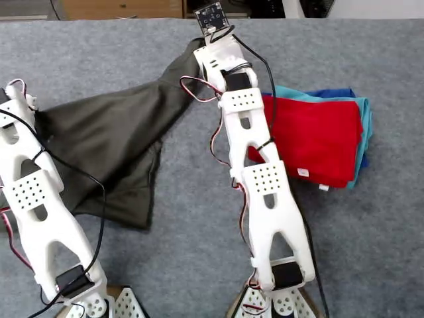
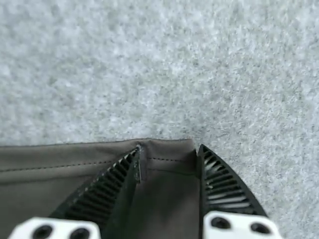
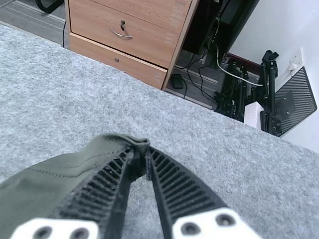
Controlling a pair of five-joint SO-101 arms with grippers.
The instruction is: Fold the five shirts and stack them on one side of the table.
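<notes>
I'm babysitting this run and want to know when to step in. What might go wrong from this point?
1. The right gripper pinches only the edge of the olive shirt at its fingertips, so a harder pull may slip it free.
2. The right arm passes over the edge of the folded stack, so a swing could knock it askew.
3. The shirt's lower part lies bunched on the table, so the fold may come out uneven.

Wooden drawer cabinet [image 3: 139, 35] in background; beside it cables [image 3: 234, 73], black tripod legs [image 3: 269, 89], mesh panel [image 3: 296, 99], white wall [image 3: 284, 25].
</notes>
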